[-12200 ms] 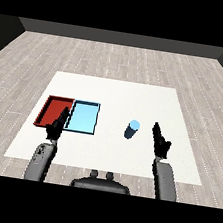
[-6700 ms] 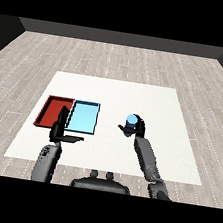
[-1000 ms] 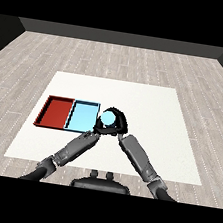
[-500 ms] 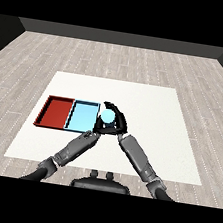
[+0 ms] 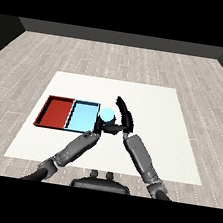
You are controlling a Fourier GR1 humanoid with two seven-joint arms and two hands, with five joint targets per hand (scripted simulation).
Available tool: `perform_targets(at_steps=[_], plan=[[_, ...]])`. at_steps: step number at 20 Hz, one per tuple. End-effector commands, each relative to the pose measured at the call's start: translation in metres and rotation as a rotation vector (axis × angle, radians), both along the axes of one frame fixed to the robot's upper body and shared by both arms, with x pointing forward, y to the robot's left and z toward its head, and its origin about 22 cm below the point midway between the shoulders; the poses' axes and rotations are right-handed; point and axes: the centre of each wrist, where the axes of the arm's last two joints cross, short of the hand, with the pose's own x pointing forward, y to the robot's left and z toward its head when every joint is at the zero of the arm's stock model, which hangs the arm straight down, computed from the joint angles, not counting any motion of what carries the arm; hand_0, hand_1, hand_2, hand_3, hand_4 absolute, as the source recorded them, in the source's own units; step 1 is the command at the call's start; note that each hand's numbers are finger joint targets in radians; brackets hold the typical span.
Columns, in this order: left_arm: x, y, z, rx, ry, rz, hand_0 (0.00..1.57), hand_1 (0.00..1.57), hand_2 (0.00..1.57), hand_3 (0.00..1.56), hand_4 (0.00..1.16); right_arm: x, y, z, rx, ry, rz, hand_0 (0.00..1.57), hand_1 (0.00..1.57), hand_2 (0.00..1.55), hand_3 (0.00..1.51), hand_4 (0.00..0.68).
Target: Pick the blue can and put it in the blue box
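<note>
The blue can [image 5: 107,115] with its pale cyan top stands upright between my two hands, just off the right edge of the light blue tray [image 5: 81,117]. My left hand [image 5: 100,126] reaches in from the lower left and curls round the can's lower part. My right hand [image 5: 124,116] is right beside the can on its right. Its fingers [image 5: 119,102] stretch up and away from the can. The can's body is mostly hidden by the hands.
The red tray [image 5: 57,112] lies against the left side of the light blue tray. Both trays sit on the left half of the white table [image 5: 159,110]. My forearms cross the table's front middle.
My right hand has spread its fingers away from the can. My left hand has closed in under the can. The can sits slightly lower than half a second ago.
</note>
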Motion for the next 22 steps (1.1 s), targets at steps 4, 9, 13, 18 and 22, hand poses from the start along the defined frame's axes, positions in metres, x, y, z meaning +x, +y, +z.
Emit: perform_targets(at_steps=[4,9,13,18,22], plan=[[-0.012,0.018,-0.017,-0.02,0.024,0.055,1.57,1.57,1.57,1.48,1.14,-0.003,-0.035,0.032,0.2,-0.02,-0.006,0.0,0.0,0.0,0.0,0.0],[0.007,0.045,-0.006,0.012,-0.038,0.121,1.57,1.57,1.57,1.47,1.15,-0.025,-0.095,0.039,0.279,-0.131,-0.06,0.0,0.0,0.0,0.0,0.0],[0.029,0.074,0.009,0.048,-0.035,0.185,1.57,1.57,1.57,1.48,1.15,-0.051,-0.125,0.031,0.288,-0.118,-0.148,0.0,0.0,0.0,0.0,0.0],[0.041,0.118,0.015,0.104,0.007,0.247,1.57,1.57,1.56,1.47,1.13,-0.032,-0.154,0.031,0.307,-0.13,-0.184,0.0,0.0,0.0,0.0,0.0],[0.073,0.152,0.015,0.143,0.084,0.292,1.57,1.57,1.57,1.49,1.11,-0.042,-0.163,0.024,0.293,-0.102,-0.224,0.0,0.0,0.0,0.0,0.0]])
